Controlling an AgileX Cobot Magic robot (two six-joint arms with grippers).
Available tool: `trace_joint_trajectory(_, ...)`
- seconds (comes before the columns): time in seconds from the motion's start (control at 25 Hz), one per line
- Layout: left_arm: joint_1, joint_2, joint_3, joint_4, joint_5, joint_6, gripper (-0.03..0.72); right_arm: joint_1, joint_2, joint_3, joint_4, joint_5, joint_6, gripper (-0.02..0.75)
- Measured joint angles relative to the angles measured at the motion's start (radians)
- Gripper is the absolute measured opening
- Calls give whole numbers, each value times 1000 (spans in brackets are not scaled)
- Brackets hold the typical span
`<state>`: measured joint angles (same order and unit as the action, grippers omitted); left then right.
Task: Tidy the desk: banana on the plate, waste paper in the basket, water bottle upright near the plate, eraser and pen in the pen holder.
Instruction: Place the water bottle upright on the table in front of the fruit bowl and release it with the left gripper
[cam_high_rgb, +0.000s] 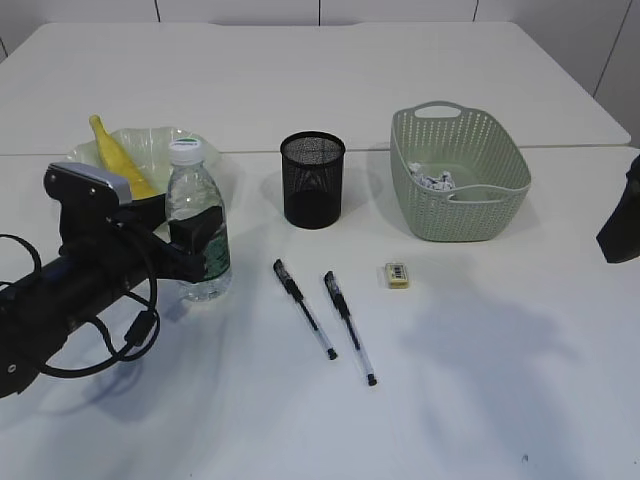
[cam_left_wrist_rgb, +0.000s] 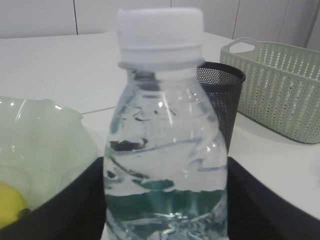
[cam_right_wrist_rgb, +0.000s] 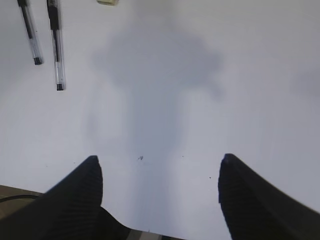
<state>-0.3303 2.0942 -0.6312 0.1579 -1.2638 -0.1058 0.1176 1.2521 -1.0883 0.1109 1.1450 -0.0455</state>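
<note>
A clear water bottle (cam_high_rgb: 190, 190) with a white cap stands upright on the table just right of the pale green plate (cam_high_rgb: 170, 140). My left gripper (cam_high_rgb: 200, 245) is shut on the bottle (cam_left_wrist_rgb: 165, 150), one jaw on each side (cam_left_wrist_rgb: 165, 200). A yellow banana (cam_high_rgb: 118, 158) lies on the plate (cam_left_wrist_rgb: 45, 145). Two black pens (cam_high_rgb: 304, 308) (cam_high_rgb: 349, 326) and a yellowish eraser (cam_high_rgb: 397, 275) lie on the table in front of the black mesh pen holder (cam_high_rgb: 313, 180). Crumpled waste paper (cam_high_rgb: 433, 180) lies in the green basket (cam_high_rgb: 500, 170). My right gripper (cam_right_wrist_rgb: 160, 170) is open and empty above bare table.
The right arm (cam_high_rgb: 622, 230) shows only at the right edge of the exterior view. The left arm and its cables (cam_high_rgb: 90, 300) cover the front left. The pens (cam_right_wrist_rgb: 29, 30) and eraser (cam_right_wrist_rgb: 107, 2) sit far ahead and left of the right gripper.
</note>
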Motion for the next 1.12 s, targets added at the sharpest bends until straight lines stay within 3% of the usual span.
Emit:
trace_joint_trajectory(0.48,0,-24,8,0,28,8,465,0,0,0,1,0,0,536)
trace_joint_trajectory(1.12,0,-67,23,3,106,15,531,0,0,0,1,0,0,536)
